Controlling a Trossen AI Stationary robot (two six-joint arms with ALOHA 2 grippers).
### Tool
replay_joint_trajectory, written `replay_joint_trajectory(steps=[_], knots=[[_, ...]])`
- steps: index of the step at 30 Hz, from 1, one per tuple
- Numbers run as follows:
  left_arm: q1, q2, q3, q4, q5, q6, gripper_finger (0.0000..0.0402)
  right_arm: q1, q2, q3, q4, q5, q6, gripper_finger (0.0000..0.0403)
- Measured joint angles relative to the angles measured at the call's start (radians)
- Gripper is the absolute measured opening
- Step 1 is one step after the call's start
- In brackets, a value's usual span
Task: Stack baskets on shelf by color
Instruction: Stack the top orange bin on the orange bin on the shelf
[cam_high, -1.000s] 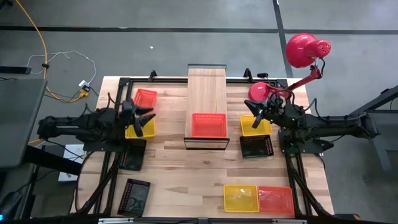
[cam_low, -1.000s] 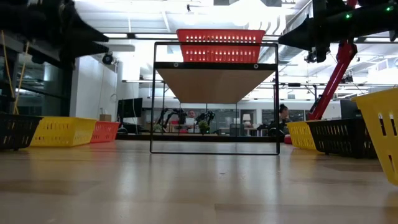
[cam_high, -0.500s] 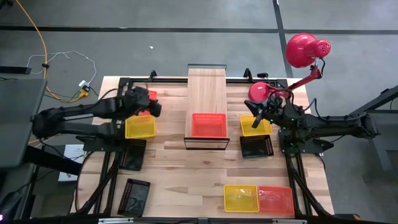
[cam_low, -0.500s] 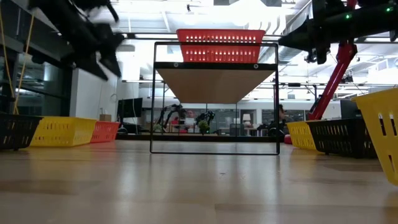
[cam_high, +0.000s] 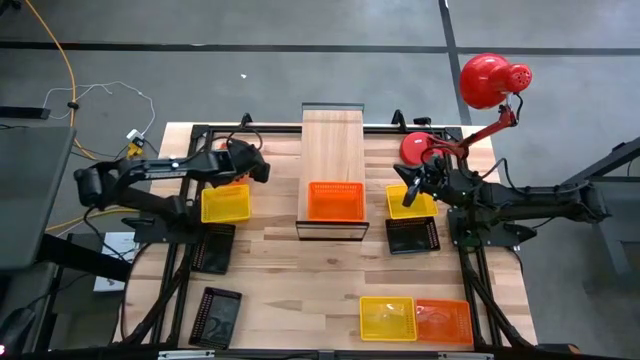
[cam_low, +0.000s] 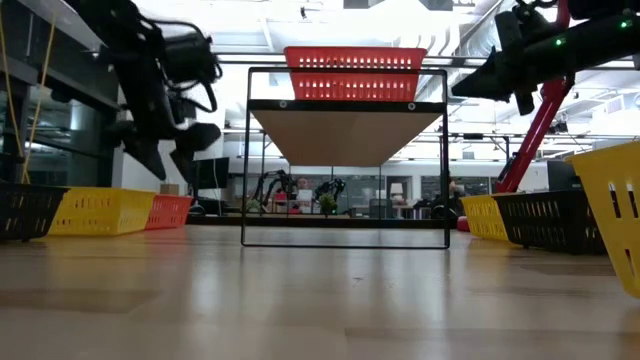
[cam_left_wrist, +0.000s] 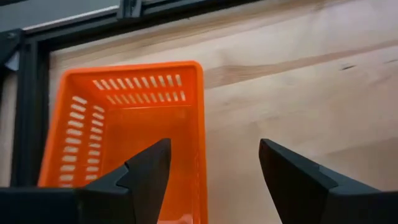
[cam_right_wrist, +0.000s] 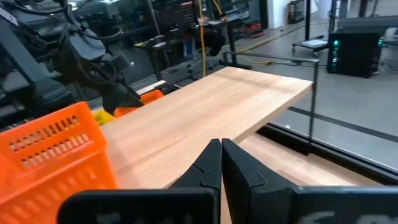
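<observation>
Left gripper (cam_left_wrist: 211, 174) hangs partly open and empty above an orange basket (cam_left_wrist: 127, 134) with slotted mesh walls. Right gripper (cam_right_wrist: 221, 163), fingers pressed together and empty, faces the shelf (cam_right_wrist: 211, 109), where 1 orange basket (cam_high: 335, 201) sits at its 6 o'clock end.

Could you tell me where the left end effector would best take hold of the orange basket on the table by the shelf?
Probably the long side wall of the orange basket nearest the shelf. The left end effector is open above that rim, one finger over the inside, the other over bare table. Coming straight down would let the fingers straddle the thin upright mesh wall.
</observation>
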Motion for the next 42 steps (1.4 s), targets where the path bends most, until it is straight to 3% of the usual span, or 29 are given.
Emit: replay_joint_trajectory(steps=[7, 15, 19, 26, 35, 42], knots=[[0.073, 0.113, 0.000, 0.081, 0.122, 0.040, 0.0232, 0.000, 0.000, 0.000, -0.002, 0.014, -0.008, 0.0000], [0.095, 0.145, 0.000, 0.059, 0.140, 0.073, 0.0214, 0.000, 0.000, 0.000, -0.001, 0.015, 0.034, 0.0000], [0.095, 0.137, 0.000, 0.033, 0.122, 0.076, 0.0160, 0.000, 0.000, 0.000, -0.001, 0.016, 0.038, 0.0000], [0.095, 0.136, 0.000, 0.016, 0.107, 0.106, 0.0014, 0.000, 0.000, 0.000, -0.001, 0.024, 0.062, 0.0000], [0.087, 0.123, 0.086, -0.037, 0.089, 0.215, 0.0004, 0.000, 0.000, 0.000, -0.001, 0.024, 0.062, 0.0000], [0.027, 0.043, 0.285, -0.177, -0.020, 0.342, 0.0001, 0.000, 0.000, 0.000, -0.001, 0.025, 0.056, 0.0000]])
